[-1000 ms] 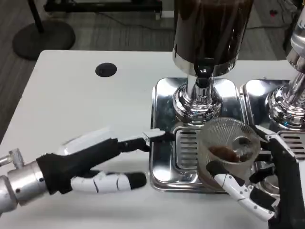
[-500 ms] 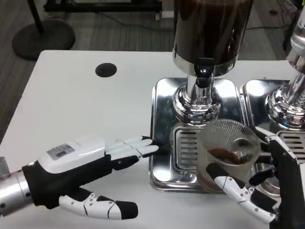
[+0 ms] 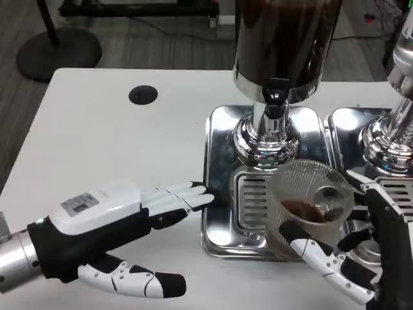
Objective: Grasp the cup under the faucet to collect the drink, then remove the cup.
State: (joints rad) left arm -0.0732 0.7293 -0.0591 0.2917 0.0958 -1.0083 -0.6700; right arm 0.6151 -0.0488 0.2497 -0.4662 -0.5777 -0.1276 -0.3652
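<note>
White table (image 3: 97, 148): right hand (image 3: 361, 252) grips cup (image 3: 310, 206) with drink at faucet's (image 3: 275, 97) five o'clock; left hand (image 3: 110, 226) spread. Next, lift clear.

Here's the cup (image 3: 310, 208), a clear ribbed plastic one, standing about upright just in front of the dispenser's chrome base, over the drip tray's (image 3: 222, 187) slotted grille. A little dark brown drink sits in its bottom. The faucet (image 3: 275, 97), a short black spout on the chrome neck, hangs beneath the tall tank of dark liquid, a touch behind and left of the cup's rim. The right hand (image 3: 361, 252) wraps the cup from the right side, one finger across its front wall.
</note>
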